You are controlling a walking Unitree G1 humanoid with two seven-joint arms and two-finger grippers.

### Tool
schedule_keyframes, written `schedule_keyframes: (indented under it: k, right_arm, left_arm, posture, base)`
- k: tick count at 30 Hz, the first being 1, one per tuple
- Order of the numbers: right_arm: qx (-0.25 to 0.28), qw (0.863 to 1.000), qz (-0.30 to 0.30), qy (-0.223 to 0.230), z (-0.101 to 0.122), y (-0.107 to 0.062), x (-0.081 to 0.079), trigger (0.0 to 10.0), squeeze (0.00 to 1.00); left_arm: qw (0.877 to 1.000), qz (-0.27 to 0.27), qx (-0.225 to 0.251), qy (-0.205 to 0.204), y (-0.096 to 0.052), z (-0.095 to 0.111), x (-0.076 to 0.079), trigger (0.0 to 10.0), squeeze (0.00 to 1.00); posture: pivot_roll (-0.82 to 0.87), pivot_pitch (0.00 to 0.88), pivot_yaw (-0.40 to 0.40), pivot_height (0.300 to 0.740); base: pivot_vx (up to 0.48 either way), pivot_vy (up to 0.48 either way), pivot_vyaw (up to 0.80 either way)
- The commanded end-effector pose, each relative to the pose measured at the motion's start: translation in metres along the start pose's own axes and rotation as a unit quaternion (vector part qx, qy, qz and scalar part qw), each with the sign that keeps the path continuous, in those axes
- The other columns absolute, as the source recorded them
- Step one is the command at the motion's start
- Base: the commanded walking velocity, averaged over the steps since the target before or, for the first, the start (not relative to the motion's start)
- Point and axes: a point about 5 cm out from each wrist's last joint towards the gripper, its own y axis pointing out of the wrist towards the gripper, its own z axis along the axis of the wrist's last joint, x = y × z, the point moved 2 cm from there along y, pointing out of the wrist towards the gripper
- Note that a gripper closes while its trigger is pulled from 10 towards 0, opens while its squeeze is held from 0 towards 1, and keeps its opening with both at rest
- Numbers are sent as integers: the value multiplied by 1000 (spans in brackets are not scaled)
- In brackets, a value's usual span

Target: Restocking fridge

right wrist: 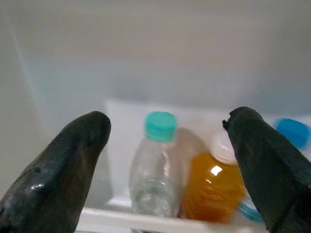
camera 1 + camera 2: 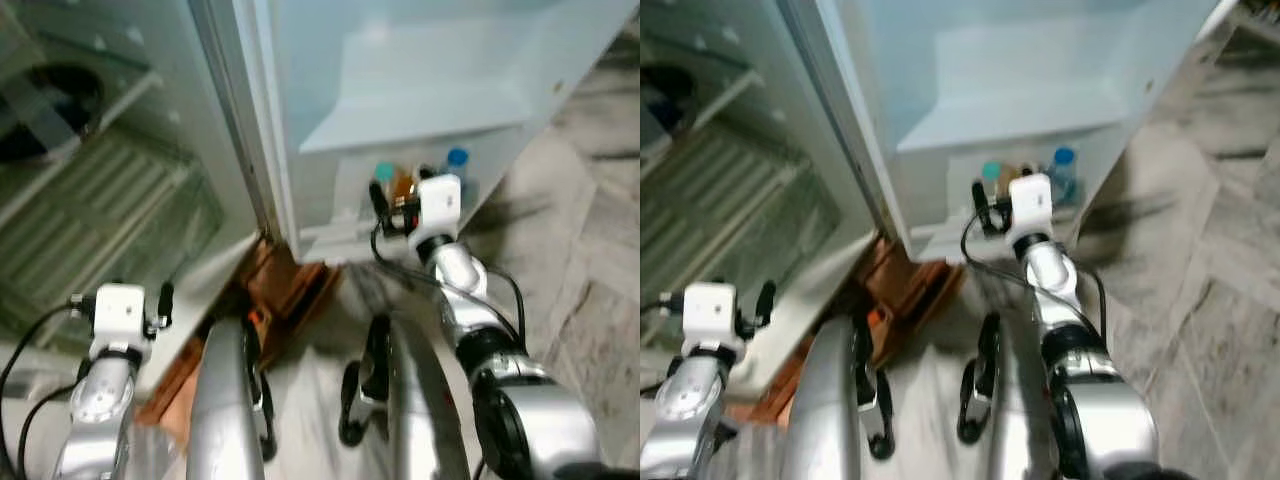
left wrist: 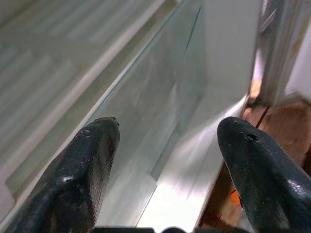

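I held the right gripper (image 1: 167,160) open, empty, before the door shelf (image 2: 330,240); left gripper (image 3: 167,160) open. Advancing risked toppling the teal-capped bottle (image 1: 156,170) against the orange bottle (image 1: 214,184).

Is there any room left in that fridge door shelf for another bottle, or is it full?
The white door shelf has a bare stretch between its end wall and the clear teal-capped bottle. From there it is crowded: the orange juice bottle with a white cap and a blue-capped bottle stand close together. The right gripper, fingers apart, hangs before them.
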Motion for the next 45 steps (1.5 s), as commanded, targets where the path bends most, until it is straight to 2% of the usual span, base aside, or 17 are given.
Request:
schedule_keyframes:
  k: [1,2,4,9,12,13,16,24,28,32,38,45]
  right_arm:
    - [2,1000,-20,-18,-3,-12,1,10000,86]
    - [3,999,-23,-25,-5,-17,0,10000,0]
    - [-4,999,-45,-13,-8,-28,2,10000,0]
    - [35,997,-65,0,11,-39,12,10000,0]
    - [25,998,-64,13,10,-50,8,10000,0]
    - [13,998,-65,18,6,-55,6,10000,0]
    - [0,997,-69,23,2,-59,6,10000,0]
    - [-3,997,-72,24,12,-55,9,10000,0]
    - [-6,998,-56,27,11,-52,-2,10000,0]
    - [-6,998,-51,26,13,-51,-3,10000,0]
    - [-15,998,-48,27,12,-47,-4,10000,0]
    - [-36,998,-53,29,2,-47,-1,10000,0]
  left_arm:
    - [1000,10,-5,-26,-2,-2,-1,10000,0]
    - [999,12,-6,-33,-1,-2,0,10000,0]
    - [999,13,0,-41,2,3,3,10000,0]
    - [999,13,21,-47,-2,13,15,10000,0]
    - [998,15,31,-50,-7,19,20,10000,0]
    - [998,19,36,-37,-9,20,22,10000,0]
    - [999,24,37,-28,-12,19,22,10000,0]
    - [999,30,37,-25,-14,23,21,10000,0]
    - [998,34,26,-35,-12,17,25,10000,0]
    - [999,16,30,-28,-11,20,33,10000,0]
    - [999,24,32,-30,-8,22,31,10000,0]
    - [999,19,34,-36,-6,22,35,10000,0]
  posture:
    - [81,72,22,565]
    - [76,67,24,565]
    - [60,61,27,565]
    - [45,45,30,575]
    - [49,56,28,600]
    - [52,59,25,610]
    - [59,65,21,630]
    - [69,85,16,670]
    - [45,84,21,705]
    - [47,84,12,740]
    - [50,84,14,740]
    - [44,81,-1,740]
  base:
    - [0,0,0]
    - [0,0,0]
    - [0,0,0]
    - [0,0,0]
    - [0,0,0]
    - [0,0,0]
    - [0,0,0]
    - [0,0,0]
    - [0,0,0]
    - [0,0,0]
    - [0,0,0]
    - [0,-36,0]
